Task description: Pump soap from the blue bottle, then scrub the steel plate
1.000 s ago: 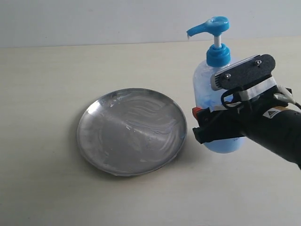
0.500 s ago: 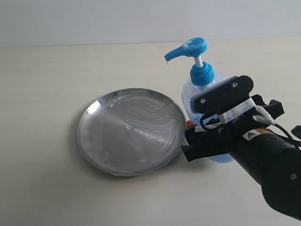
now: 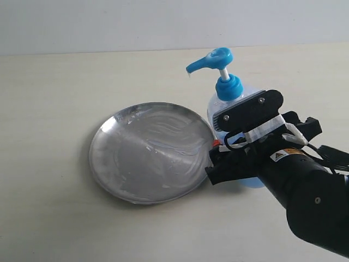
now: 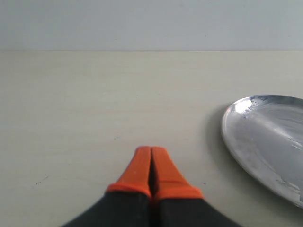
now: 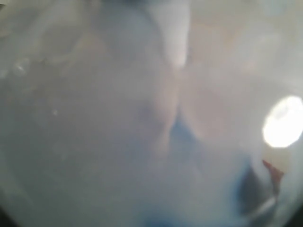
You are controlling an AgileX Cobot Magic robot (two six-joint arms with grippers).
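The blue bottle (image 3: 228, 86) leans a little toward the steel plate (image 3: 152, 153), its blue pump nozzle reaching over the plate's right rim. My right gripper (image 3: 232, 161) is open around the bottle's lower body; one black finger with a red tip shows beside the plate's edge. In the right wrist view the bottle (image 5: 142, 118) fills the picture as a pale blue blur. Pale blue soap shows inside the bottle, and whitish soap smears (image 3: 163, 134) streak the plate. My left gripper (image 4: 151, 156) is shut and holds nothing, its orange fingertips over bare table, left of the plate (image 4: 265, 142).
The pale wooden table (image 3: 54, 98) runs back to a light wall. The left arm does not show in the exterior view. The right arm's black body (image 3: 311, 202) fills the lower right corner.
My right gripper has moved the bottle left and nearer, up against the plate's right rim. The bottle now leans and its nozzle overhangs the plate.
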